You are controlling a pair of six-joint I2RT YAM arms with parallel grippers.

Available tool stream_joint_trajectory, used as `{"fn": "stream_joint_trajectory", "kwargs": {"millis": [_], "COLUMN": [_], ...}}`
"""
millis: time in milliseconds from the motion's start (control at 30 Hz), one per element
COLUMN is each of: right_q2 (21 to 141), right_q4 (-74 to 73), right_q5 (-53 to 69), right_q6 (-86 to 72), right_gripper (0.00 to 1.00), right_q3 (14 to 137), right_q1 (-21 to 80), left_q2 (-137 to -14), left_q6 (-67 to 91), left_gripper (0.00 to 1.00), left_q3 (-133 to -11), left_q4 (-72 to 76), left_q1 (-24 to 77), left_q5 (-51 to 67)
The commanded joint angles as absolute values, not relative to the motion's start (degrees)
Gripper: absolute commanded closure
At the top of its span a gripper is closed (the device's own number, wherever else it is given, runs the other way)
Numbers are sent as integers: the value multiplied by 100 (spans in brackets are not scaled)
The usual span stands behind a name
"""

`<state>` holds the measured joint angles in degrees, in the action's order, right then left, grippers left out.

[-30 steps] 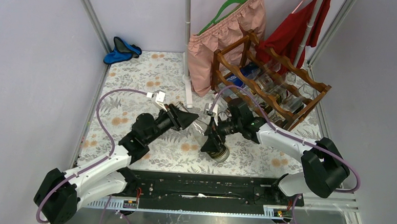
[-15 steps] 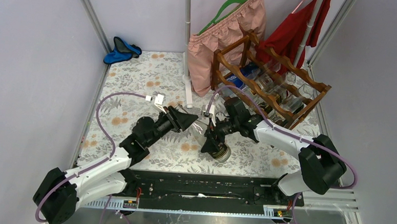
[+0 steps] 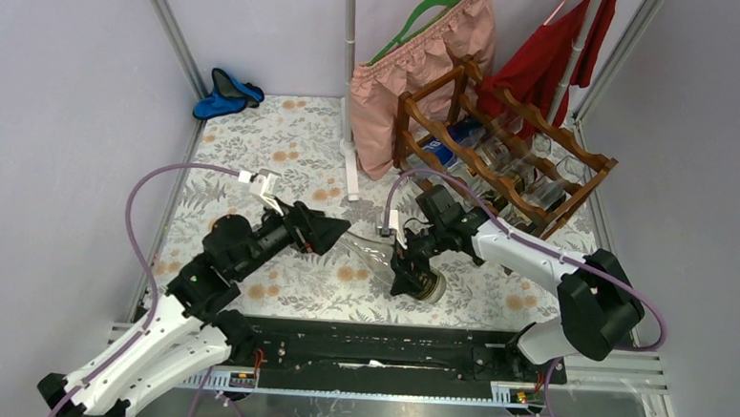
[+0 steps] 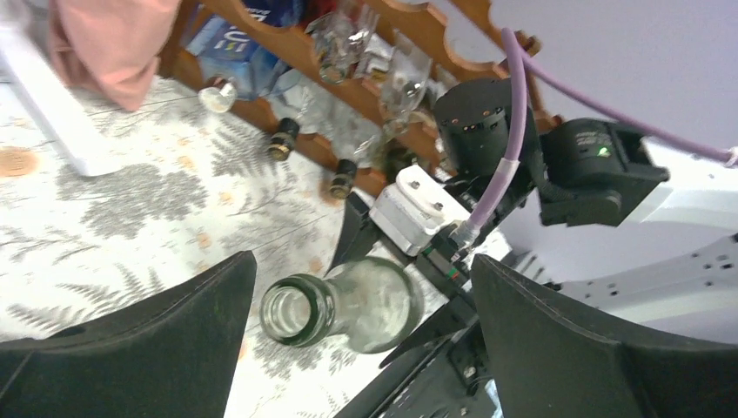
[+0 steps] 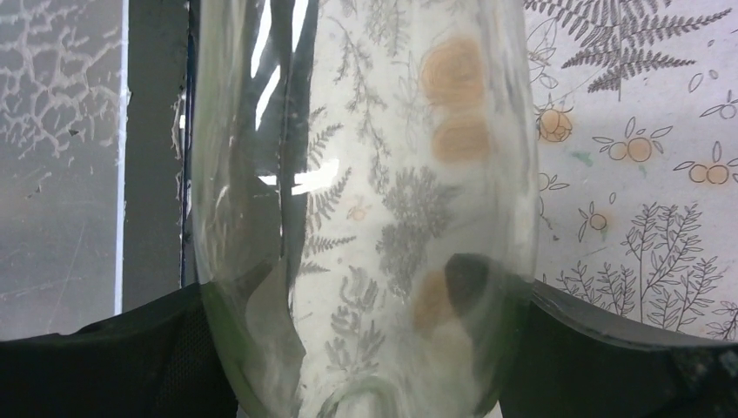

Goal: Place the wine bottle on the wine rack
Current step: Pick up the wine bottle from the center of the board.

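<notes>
- Table is covered w/ a floral cloth point(image 3: 253, 174), ferns & orange blooms; a black rail point(image 3: 378, 347) is seen along near edge.
- Space is closed in by pale lilac walls point(image 3: 56, 106) & metal corner posts.
- At far right of cloth is set the wine rack point(image 3: 502, 168), w/ other glassware lodged in it.
- Behind it are hung a pink garment point(image 3: 421, 68) & a red garment point(image 3: 561, 47), by a white pole point(image 3: 349, 64).
- In far-left corner a blue item point(image 3: 227, 93) is seen.
- Mid-table, the clear-glass wine bottle point(image 3: 369, 253) is held tilted, mouth raised & base low over cloth, apart from rack; contact w/ cloth can't be told.
- Its body near base is clamped by right gripper point(image 3: 411, 268).
- Its mouth is flanked, untouched, by left gripper point(image 3: 338, 232), fingers spread wide.
</notes>
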<state>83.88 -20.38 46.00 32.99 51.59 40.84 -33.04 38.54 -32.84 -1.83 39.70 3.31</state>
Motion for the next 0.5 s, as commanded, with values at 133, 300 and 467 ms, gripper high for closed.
{"fn": "stream_joint_trajectory", "kwargs": {"millis": [133, 300, 467], "right_q2": [8403, 8310, 8190], "right_q4": [-2607, -2881, -2777], "right_q5": [4832, 4154, 3736], "right_q6": [4372, 5276, 5693], "right_gripper": [100, 100, 100], "right_q3": [5764, 5740, 5692], "right_q1": [4138, 4503, 4752], "left_q2": [-3110, -3632, -4265], "left_q6": [3333, 3597, 3826], "left_gripper": [1, 1, 6], "left_q3": [-4224, -4460, -3853], "left_q4": [-2796, -2858, -2336], "left_q1": [3929, 3849, 2448], "left_q5": [282, 1319, 3887]}}
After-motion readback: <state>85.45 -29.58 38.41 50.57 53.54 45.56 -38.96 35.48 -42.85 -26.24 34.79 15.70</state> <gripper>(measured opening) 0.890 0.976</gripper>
